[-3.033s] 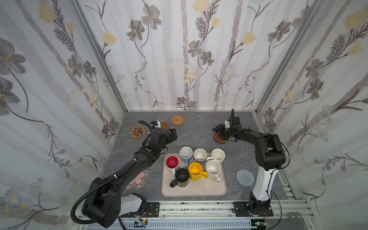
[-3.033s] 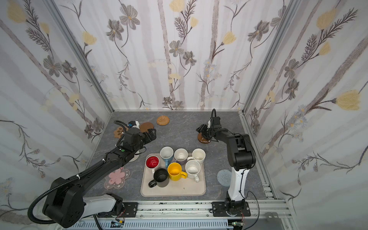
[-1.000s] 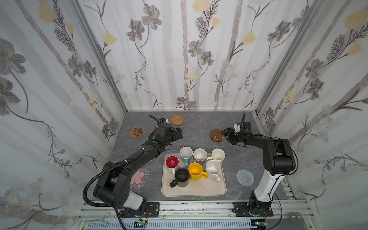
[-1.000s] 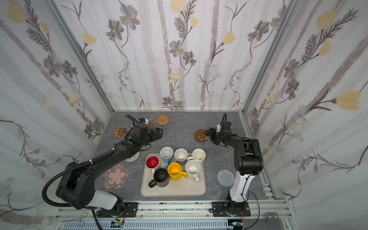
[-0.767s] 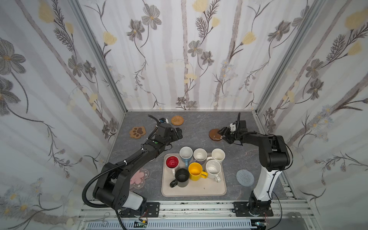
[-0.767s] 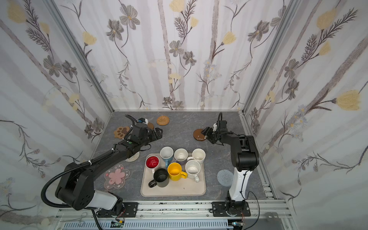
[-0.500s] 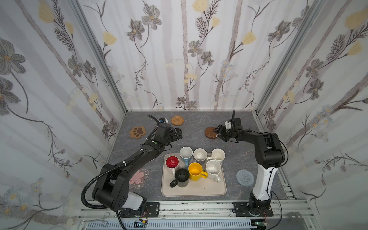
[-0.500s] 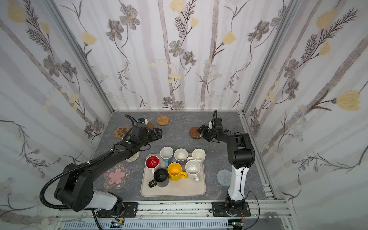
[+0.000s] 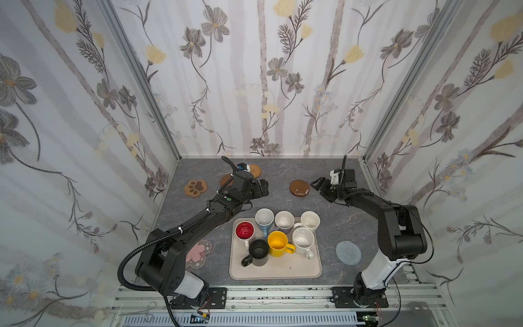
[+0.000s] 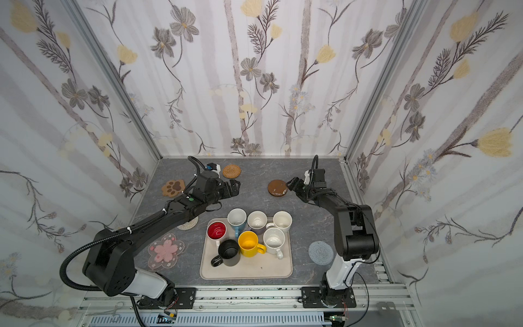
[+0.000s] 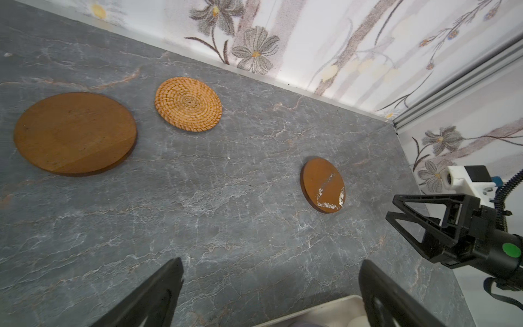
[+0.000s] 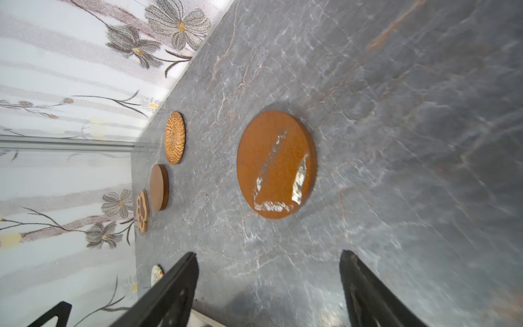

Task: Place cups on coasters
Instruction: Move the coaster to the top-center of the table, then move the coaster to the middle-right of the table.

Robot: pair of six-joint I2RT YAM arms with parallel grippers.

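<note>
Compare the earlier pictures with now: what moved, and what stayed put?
The glossy brown disc coaster slid toward the left arm's side with the right gripper, now open and clear of it. The left gripper, open, reached toward the middle. Seven ceramic mugs stayed on the beige tray.

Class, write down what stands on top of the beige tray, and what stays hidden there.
On the tray stand seven upright mugs: red-lined, light blue, lavender, yellow, black, a cream, another cream. The tray floor beneath them is covered.
</note>
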